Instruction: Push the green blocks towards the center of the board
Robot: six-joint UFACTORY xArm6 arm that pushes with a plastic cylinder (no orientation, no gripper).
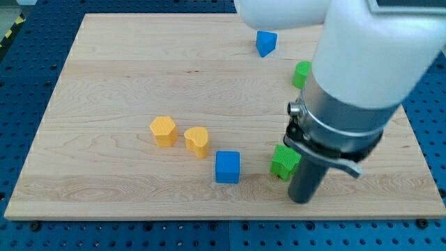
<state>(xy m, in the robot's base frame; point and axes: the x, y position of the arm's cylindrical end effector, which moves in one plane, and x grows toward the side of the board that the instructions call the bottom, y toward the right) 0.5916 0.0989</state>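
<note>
camera view
board: pale wooden board (104, 90), sitting on a blue perforated table (21, 84); a black-and-white marker tag (384, 4) is hidden behind the arm at the board's far right corner
my tip: my tip (301, 200) is down on the board near the front edge, right of centre, just to the right of and slightly nearer than the green star block
pincer: there isn't one here, just a plain dark rod, so nothing to open or close and nothing held; can't tell if the rod is actually touching the star, it's tight against it
green star block: green star block (283, 161), near side, right part hidden behind the rod
green cylinder: green cylinder (301, 72), far right, just its right edge covered by the arm's big body (362, 77)
blue cube: blue cube (227, 167), just left of the star, apart from it
yellow blocks: yellow heart-ish block (197, 141) and yellow hexagonal block (164, 131), side by side left of centre, a little gap between them
blue triangular block: blue triangular block (265, 43), far side, right of centre
</note>
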